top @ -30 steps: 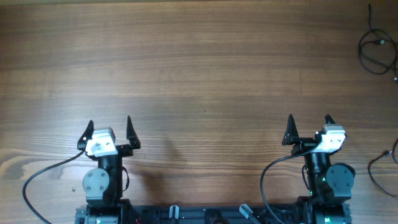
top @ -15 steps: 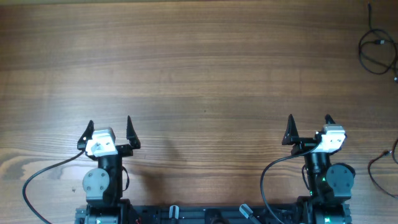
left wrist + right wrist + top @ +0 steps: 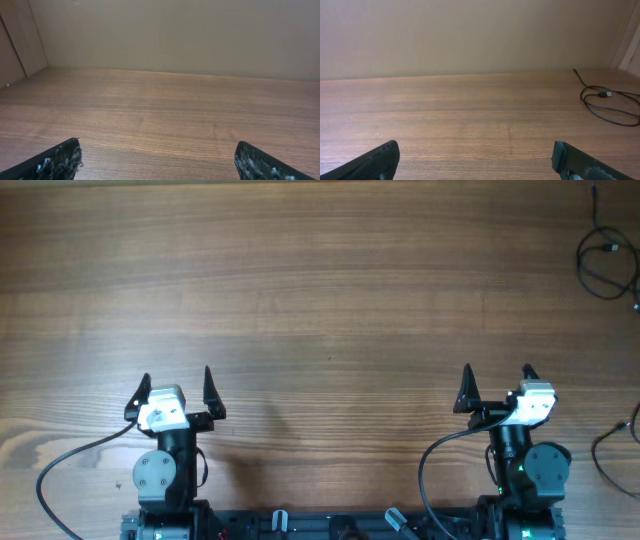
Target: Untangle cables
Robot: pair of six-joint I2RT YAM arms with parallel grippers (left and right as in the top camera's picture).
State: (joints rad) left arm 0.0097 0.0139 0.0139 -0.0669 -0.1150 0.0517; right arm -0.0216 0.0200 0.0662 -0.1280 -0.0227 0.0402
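Note:
A thin black cable (image 3: 610, 248) lies in a loose loop at the table's far right corner, and the right wrist view shows it as the cable (image 3: 605, 93) with a small plug end. Part of another thin cable (image 3: 597, 446) curves in from the right edge, beside the right arm. My left gripper (image 3: 176, 375) stands open near the front left, with nothing between its fingers (image 3: 65, 157). My right gripper (image 3: 497, 370) is open too, empty, well short of the looped cable; its fingers (image 3: 572, 157) frame bare wood.
The wooden table (image 3: 320, 290) stretches wide ahead of both arms. Thicker black arm cables (image 3: 60, 465) loop beside each arm base at the front edge. A plain wall (image 3: 175, 35) rises behind the table's far edge.

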